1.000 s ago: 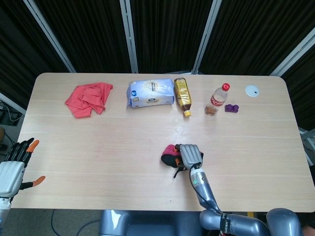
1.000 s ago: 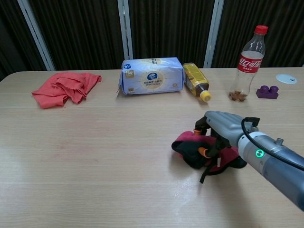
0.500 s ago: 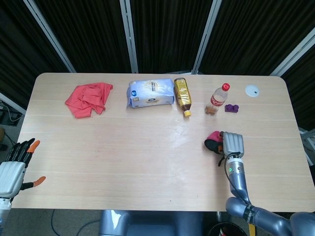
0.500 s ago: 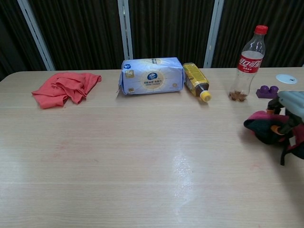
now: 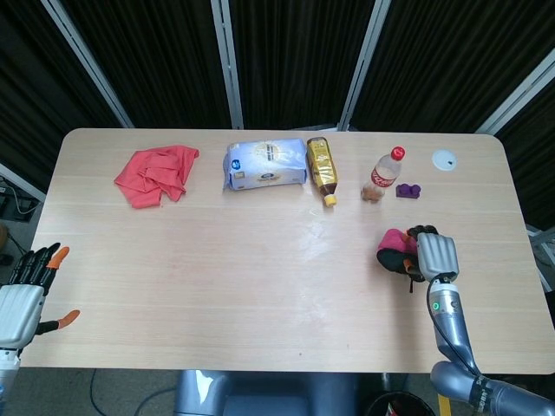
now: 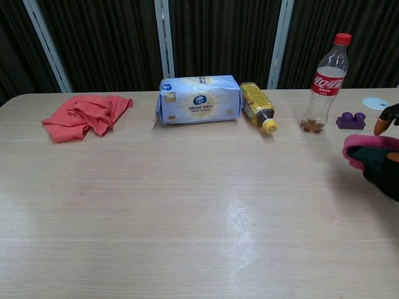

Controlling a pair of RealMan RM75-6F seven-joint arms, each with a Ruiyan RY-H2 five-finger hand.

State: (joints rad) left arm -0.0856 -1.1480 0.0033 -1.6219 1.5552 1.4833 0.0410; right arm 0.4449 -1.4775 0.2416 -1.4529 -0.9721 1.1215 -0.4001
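Your left hand [image 5: 22,299] hangs off the near left corner of the table [image 5: 217,286], fingers spread apart and holding nothing; only the head view shows it.

On the far side, starting from the left, a red cloth [image 5: 157,174] lies crumpled on the tabletop. Next along is a pale blue soft pack [image 5: 266,163] lying on its side, sealed, so its contents cannot be seen. Just beside it, touching or nearly so, a bottle of amber drink [image 5: 320,166] lies flat with its yellow cap pointing toward you; it looks full. Further right a clear cola bottle [image 5: 386,173] with a red cap and red label stands upright. In the chest view it is nearly empty, with only a small heap of brownish bits [image 6: 310,126] at the bottom. Just to its right sits a small purple block [image 5: 408,190], and beyond that a white disc [image 5: 444,159] lies near the far right corner.

Your right hand [image 5: 435,253] is at the right side of the table, nearer you than the cola bottle and the block. Its fingers are opening around a pink and black bundle [image 5: 397,252], and the hand is raised clear of the tabletop. In the chest view the bundle sits at the right edge of the frame, partly cut off.
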